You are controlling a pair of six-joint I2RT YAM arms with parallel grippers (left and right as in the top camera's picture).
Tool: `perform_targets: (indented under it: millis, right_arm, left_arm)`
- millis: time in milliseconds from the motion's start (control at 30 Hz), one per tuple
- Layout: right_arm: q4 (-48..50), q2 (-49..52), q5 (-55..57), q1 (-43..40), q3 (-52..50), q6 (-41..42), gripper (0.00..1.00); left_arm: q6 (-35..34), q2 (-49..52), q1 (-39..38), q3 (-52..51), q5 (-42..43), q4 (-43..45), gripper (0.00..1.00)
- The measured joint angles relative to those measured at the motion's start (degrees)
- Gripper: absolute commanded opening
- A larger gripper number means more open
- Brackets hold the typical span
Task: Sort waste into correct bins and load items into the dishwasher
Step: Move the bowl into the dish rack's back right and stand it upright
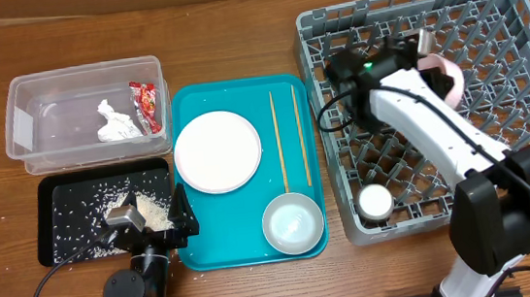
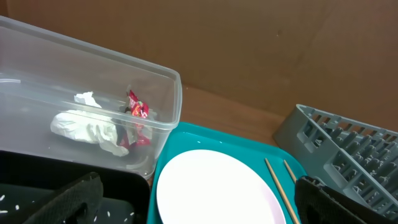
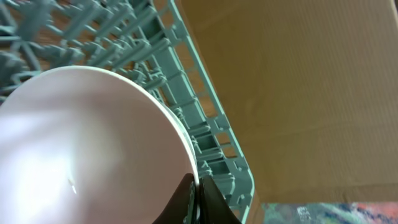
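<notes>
My right gripper [image 3: 196, 193] is shut on the rim of a pink bowl [image 3: 87, 149] and holds it on edge over the grey dish rack [image 1: 518, 36]; the bowl also shows in the overhead view [image 1: 445, 77]. My left gripper [image 2: 199, 205] is open and empty, over the right edge of the black tray. On the teal tray lie a white plate [image 1: 217, 151], a pair of chopsticks [image 1: 289, 136] and a small bowl [image 1: 293, 222]. The clear bin [image 1: 30, 142] holds a white tissue [image 1: 116, 122] and a red wrapper [image 1: 147, 104].
A black tray [image 1: 55, 198] with scattered rice sits at the front left, under my left arm. A white cup [image 1: 375, 200] stands in the rack's front left corner. Brown cardboard lines the back of the wooden table.
</notes>
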Motion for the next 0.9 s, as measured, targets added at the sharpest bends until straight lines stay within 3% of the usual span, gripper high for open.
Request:
perform_targets:
  millis: [900]
  right_arm:
    - [-0.04, 0.04, 2.23, -0.26, -2.95, -1.77, 0.04]
  left_arm:
    - [0.0, 0.0, 0.0, 0.0, 0.0, -0.02, 1.0]
